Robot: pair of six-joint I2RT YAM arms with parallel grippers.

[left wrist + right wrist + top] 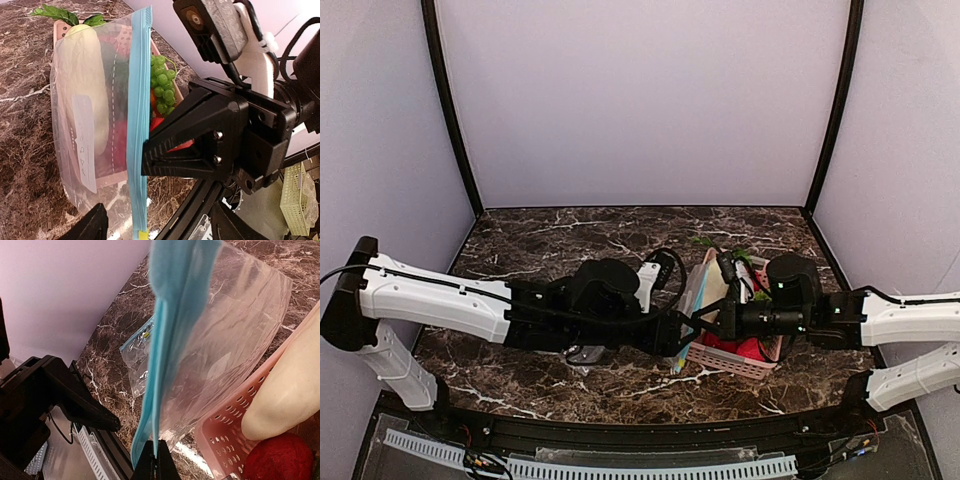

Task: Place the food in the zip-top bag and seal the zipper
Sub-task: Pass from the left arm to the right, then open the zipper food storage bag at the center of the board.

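Observation:
A clear zip-top bag (90,125) hangs upright beside the pink basket (225,440), empty, with its light blue zipper (137,100) running vertically. My right gripper (158,462) is shut on the zipper's lower part; it also shows in the left wrist view (146,162). My left gripper (160,230) is open, its fingers wide apart on either side of the zipper's end without touching it. A red fruit (277,460) lies in the basket. I cannot make out the cucumber. In the top view both grippers (672,335) (705,322) meet at the bag (692,290).
The basket (730,362) also holds a long white radish (290,385) with green leaves (55,12) and green grapes (162,85). A second clear bag (137,347) lies flat on the marble table. Purple walls close in the back and sides.

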